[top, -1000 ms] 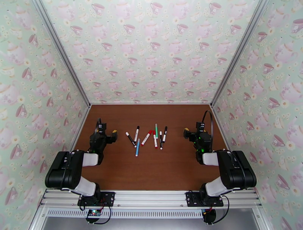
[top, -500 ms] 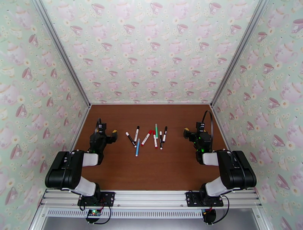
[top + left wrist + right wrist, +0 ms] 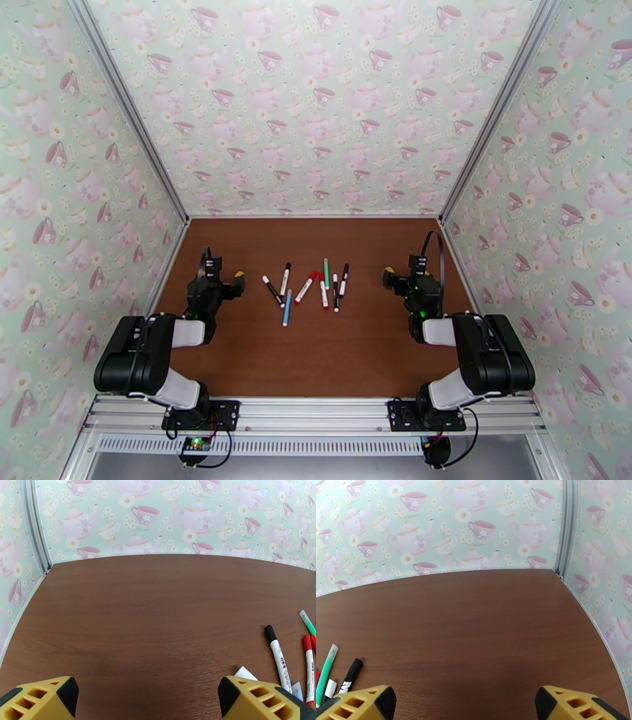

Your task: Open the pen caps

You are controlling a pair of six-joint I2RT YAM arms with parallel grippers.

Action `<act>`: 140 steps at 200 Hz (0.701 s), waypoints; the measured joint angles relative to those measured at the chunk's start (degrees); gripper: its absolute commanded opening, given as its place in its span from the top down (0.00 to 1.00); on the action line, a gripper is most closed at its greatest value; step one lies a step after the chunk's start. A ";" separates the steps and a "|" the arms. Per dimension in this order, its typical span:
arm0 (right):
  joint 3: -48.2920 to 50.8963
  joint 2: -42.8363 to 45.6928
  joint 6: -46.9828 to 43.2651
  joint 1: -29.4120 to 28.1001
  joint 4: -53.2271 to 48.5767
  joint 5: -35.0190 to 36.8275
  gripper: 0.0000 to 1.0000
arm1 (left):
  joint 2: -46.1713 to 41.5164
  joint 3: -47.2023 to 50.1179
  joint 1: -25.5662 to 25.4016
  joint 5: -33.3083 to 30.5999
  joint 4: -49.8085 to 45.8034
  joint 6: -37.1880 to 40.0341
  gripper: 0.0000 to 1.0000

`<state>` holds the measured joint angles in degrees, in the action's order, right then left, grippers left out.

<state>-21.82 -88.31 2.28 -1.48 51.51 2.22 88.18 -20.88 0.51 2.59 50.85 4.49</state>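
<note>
Nothing has moved: left pincer (image 3: 146,696) and right pincer (image 3: 466,701) stay spread, empty. Pens (image 3: 305,289) lie crowded, so one grab could scatter neighbours.

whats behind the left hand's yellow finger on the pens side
Behind that yellow plastic finger, a white tip and a pale blue sliver poke out; the black-capped white marker runs behind it. Their remaining lengths are covered.

An overhead camera looks down on the table (image 3: 316,355), while both wrist cameras skim it low (sharing the pens (image 3: 278,659)).
</note>
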 measured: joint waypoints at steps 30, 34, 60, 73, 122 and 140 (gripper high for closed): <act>0.17 0.00 0.02 0.00 0.90 0.00 0.00 | -0.02 0.59 0.00 0.00 1.42 0.00 0.00; 0.22 0.00 0.02 0.00 1.05 0.00 0.00 | -0.02 0.81 0.00 0.02 1.81 0.00 0.00; 0.90 0.04 0.02 0.00 2.05 0.02 0.00 | -0.94 1.95 -0.09 0.00 2.25 0.02 0.00; 0.98 0.44 0.02 0.00 1.68 0.02 0.00 | -2.54 1.86 -0.33 -0.07 1.11 0.02 0.00; 0.33 11.91 0.48 0.00 -7.67 0.35 0.00 | -10.16 -1.84 -3.34 -4.83 -10.12 -0.04 0.00; -1.60 17.62 1.84 0.00 -14.84 1.09 0.00 | -13.81 -5.29 -5.27 -8.07 -17.46 -1.11 0.00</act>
<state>-23.42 -70.70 4.12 -1.48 36.67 3.31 74.37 -26.17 -4.75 -5.48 33.39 3.38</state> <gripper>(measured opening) 0.997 0.998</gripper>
